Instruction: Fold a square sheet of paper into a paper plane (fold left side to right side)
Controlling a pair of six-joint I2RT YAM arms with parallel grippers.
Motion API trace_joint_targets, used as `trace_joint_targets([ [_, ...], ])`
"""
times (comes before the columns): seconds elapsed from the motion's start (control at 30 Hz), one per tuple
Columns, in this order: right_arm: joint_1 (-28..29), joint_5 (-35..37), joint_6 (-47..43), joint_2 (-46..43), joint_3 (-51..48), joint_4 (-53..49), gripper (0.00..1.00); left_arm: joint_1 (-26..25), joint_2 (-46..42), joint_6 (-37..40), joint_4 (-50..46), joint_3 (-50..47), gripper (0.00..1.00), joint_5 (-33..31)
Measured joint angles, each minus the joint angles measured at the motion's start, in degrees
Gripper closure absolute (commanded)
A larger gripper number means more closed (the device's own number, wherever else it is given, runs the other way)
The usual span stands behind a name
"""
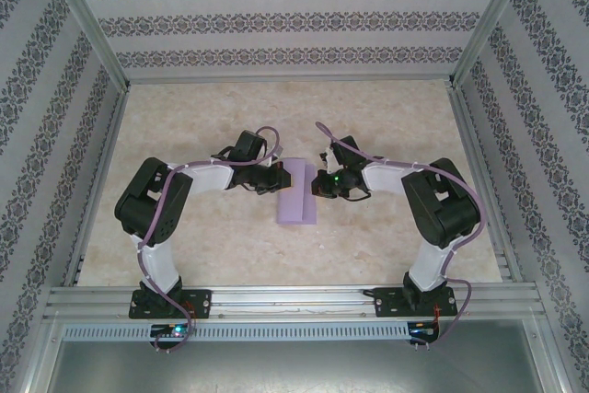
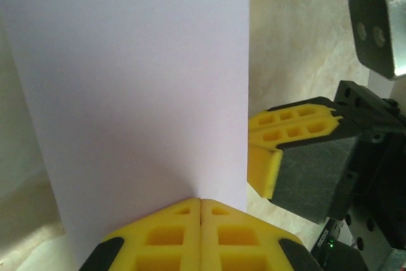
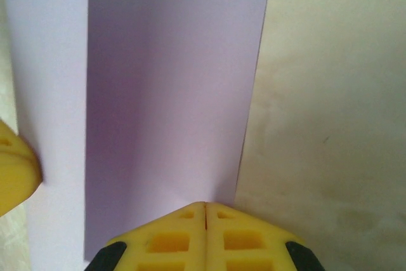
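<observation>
Thin, light sheet of paper (image 1: 297,192), folded narrow, at the middle of the surface (image 1: 396,126). Probably limp, slippery, quick to crease: best pinned flat near an edge. Both closed: left end effector (image 2: 201,201) and right end effector (image 3: 205,205), tips at opposite long edges.

Setting: a robot lab test cell. Landmark: the aluminium rail (image 1: 294,301).
- Bolted onto the rail: left arm (image 1: 156,204) and right arm (image 1: 440,209), with loose cabling.
- Just nearer than the rail: slotted cable duct (image 1: 294,330).
- Beyond the rail: marble-look surface (image 1: 276,255), boxed in by aluminium extrusion posts (image 1: 87,20) and patterned wall panels (image 1: 294,20).
</observation>
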Motion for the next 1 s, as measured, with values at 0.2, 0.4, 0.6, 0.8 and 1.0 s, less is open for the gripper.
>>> trace_joint_targets([
  [0.2, -1.88, -2.93, 2.10, -5.86, -3.37, 3.21, 0.73, 0.00, 0.00, -0.02, 0.07, 0.00, 1.00, -0.59],
  [0.4, -3.80, -8.39, 6.29, -7.56, -6.54, 10.69, 0.62, -0.02, 0.00, -0.22, 1.09, 0.00, 1.00, -0.59],
  [0.6, -2.64, -12.76, 11.76, -2.82, -7.67, 19.30, 0.60, -0.02, 0.00, -0.24, 1.36, 0.00, 1.00, -0.59],
  [0.8, -1.84, -14.82, 15.52, 1.53, -7.67, 25.20, 0.62, -0.02, 0.00, -0.24, 1.36, -0.02, 1.00, -0.57],
  [1.0, -1.11, -15.76, 17.35, 3.19, -7.58, 28.13, 0.71, -0.13, 0.00, -0.24, 1.36, -0.02, 1.00, -0.55],
])
